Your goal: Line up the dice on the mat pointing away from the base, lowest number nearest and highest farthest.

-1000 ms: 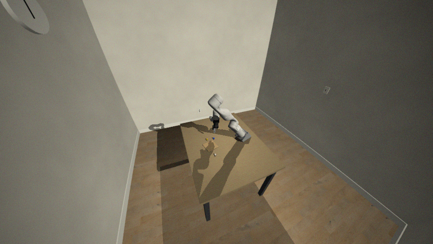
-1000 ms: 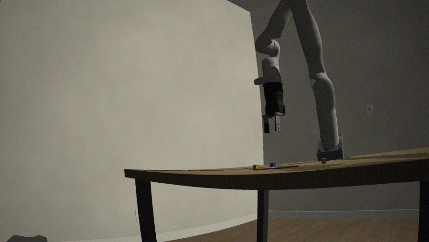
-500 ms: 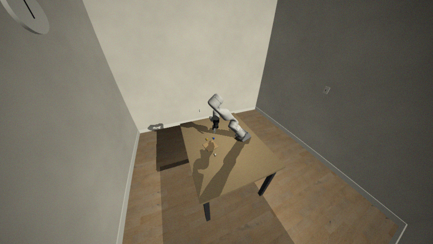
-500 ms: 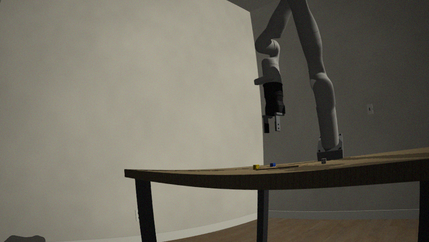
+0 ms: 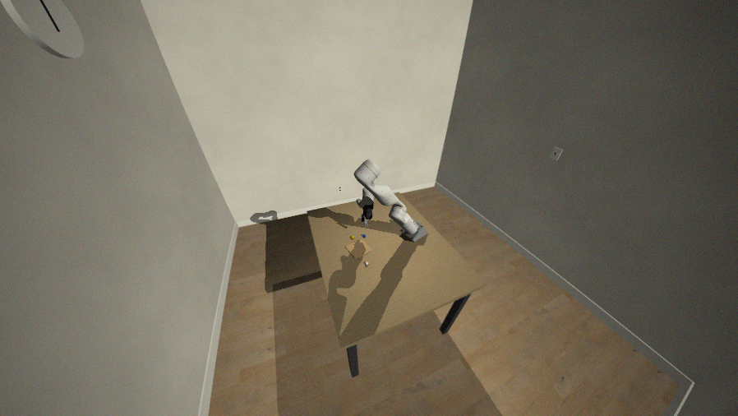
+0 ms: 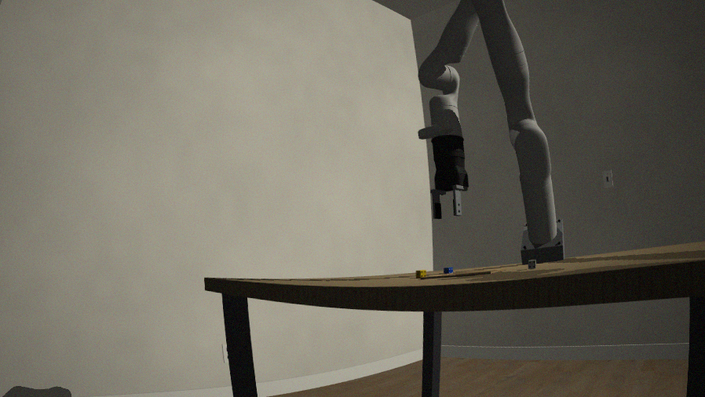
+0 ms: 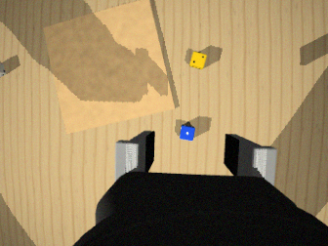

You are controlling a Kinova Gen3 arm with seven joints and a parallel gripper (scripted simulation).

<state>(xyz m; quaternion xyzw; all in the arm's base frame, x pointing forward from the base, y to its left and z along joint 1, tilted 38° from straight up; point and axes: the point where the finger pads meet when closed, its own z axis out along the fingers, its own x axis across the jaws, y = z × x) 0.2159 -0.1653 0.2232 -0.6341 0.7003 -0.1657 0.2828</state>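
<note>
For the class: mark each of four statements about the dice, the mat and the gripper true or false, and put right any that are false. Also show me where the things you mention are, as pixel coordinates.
1. The yellow die [image 5: 352,238] [image 6: 421,274] [image 7: 198,60] lies on the mat [image 5: 358,248] [image 7: 109,68]. False: it lies on the table [image 5: 412,279] [image 6: 345,282] [image 7: 264,59], beside the mat.
2. The blue die [image 5: 364,236] [image 6: 448,270] [image 7: 187,133] shows one pip on top. True.
3. The gripper [image 5: 366,224] [image 6: 447,216] [image 7: 189,147] is closed on the blue die. False: it is open, above the table, holding nothing.
4. The yellow die shows two pips on top. True.
</note>
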